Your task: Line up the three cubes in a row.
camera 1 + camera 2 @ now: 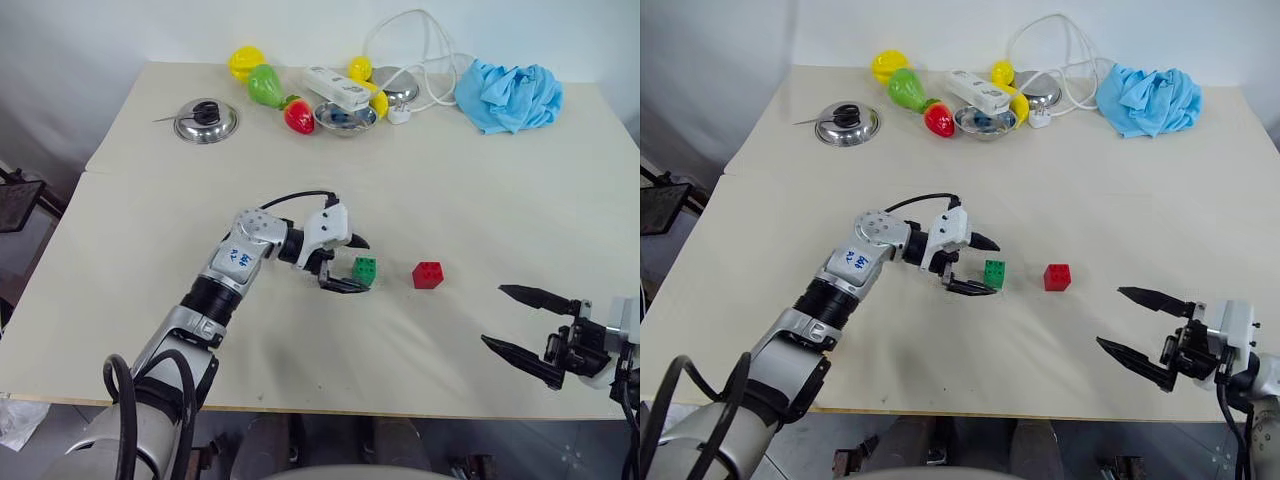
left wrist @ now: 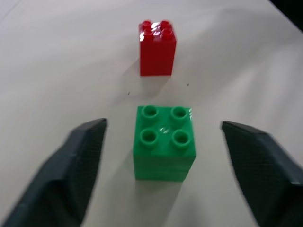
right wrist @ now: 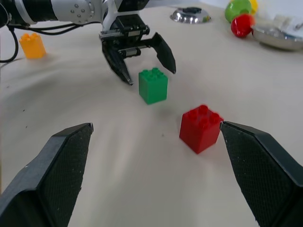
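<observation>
The small green plastic brick with four bumps on top point(image 2: 164, 142) sits on the pale tabletop point(image 1: 480, 190) between the wide-apart fingers of the left claw point(image 1: 345, 265), untouched, with the red plastic brick point(image 1: 428, 274) just beside it and the orange-yellow plastic brick point(image 3: 32, 45) well apart. These bricks look light, hard and a bit slippery, so squeezing the flat sides should work best. The right claw point(image 1: 522, 322) is wide apart too and holds nothing, and I can read no words on the bricks.

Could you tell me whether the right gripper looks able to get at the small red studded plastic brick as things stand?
Probably yes: the right gripper is open, and only bare table separates it from the red brick.
</observation>
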Motion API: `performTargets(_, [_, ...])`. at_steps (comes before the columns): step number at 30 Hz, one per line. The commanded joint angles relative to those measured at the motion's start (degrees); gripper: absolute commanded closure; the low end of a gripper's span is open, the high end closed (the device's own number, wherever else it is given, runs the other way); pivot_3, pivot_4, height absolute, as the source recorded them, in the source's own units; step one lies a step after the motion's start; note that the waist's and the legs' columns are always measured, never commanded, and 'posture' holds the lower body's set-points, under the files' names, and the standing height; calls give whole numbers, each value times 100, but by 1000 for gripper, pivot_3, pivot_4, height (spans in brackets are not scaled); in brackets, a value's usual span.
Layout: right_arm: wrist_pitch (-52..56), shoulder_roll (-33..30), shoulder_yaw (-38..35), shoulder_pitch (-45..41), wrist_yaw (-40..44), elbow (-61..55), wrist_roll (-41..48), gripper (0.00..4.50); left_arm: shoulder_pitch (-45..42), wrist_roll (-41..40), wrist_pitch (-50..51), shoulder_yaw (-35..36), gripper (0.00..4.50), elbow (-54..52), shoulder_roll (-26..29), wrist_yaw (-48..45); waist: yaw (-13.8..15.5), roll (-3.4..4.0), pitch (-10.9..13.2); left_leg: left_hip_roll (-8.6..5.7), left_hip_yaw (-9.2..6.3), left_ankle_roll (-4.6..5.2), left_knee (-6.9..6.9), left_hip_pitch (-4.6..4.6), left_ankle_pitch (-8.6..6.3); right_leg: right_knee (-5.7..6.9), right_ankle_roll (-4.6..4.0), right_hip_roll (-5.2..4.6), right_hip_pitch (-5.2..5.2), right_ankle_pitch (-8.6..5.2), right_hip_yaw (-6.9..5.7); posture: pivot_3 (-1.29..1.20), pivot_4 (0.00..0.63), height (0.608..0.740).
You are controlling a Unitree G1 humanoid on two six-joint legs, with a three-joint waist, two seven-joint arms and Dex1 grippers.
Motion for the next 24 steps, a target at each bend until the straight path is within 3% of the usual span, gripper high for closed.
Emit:
performTargets(1, [222,-78,49,-168,-22,-260,245,0,-312,-662,180,605,14,-568,340,-532,-15,1,1,1,1,0,0,-1,0,1,0,0,-2,0,0,0,150,740])
performTargets(6, [947,-86,555,-716,-117,-593,567,0,51,-1366,413,1608,14,-1060,1580,-1171,-139,11,0,20,6,-6,1,5,-3,3,-2,13,-3,-1,3,0,150,740])
performTargets(9, [1010,-15,948,-1092,10,-703,529,0,716,-2128,346,2597,14,-1422,2059,-1388,-163,18,3,36,4,-15,4,7,-6,6,-7,27,-3,-3,2,0,150,740])
performTargets(13, [951,99,1456,-1534,192,-773,407,0,2128,-2114,323,3538,14,-1576,2874,-1158,-179,23,6,35,4,-18,3,8,-8,6,-8,27,-4,-4,4,0,150,740])
performTargets(18, [825,161,1894,-1887,434,-766,256,0,3764,-2288,377,4767,14,-1997,3175,-646,-126,12,12,35,-4,-18,7,1,-17,7,-14,20,-6,-6,3,0,150,740])
performTargets(21, [728,194,2090,-2078,606,-751,206,0,4999,-2277,214,5801,14,-1740,3055,-284,-167,13,13,36,-4,-22,2,4,-24,2,-17,16,-8,-7,3,0,150,740])
performTargets(24, [685,226,2167,-2166,679,-712,195,0,6000,-2323,150,6340,14,-1797,2825,-154,-180,13,13,42,0,-31,-5,7,-33,4,-28,18,-13,-13,-1,0,150,740])
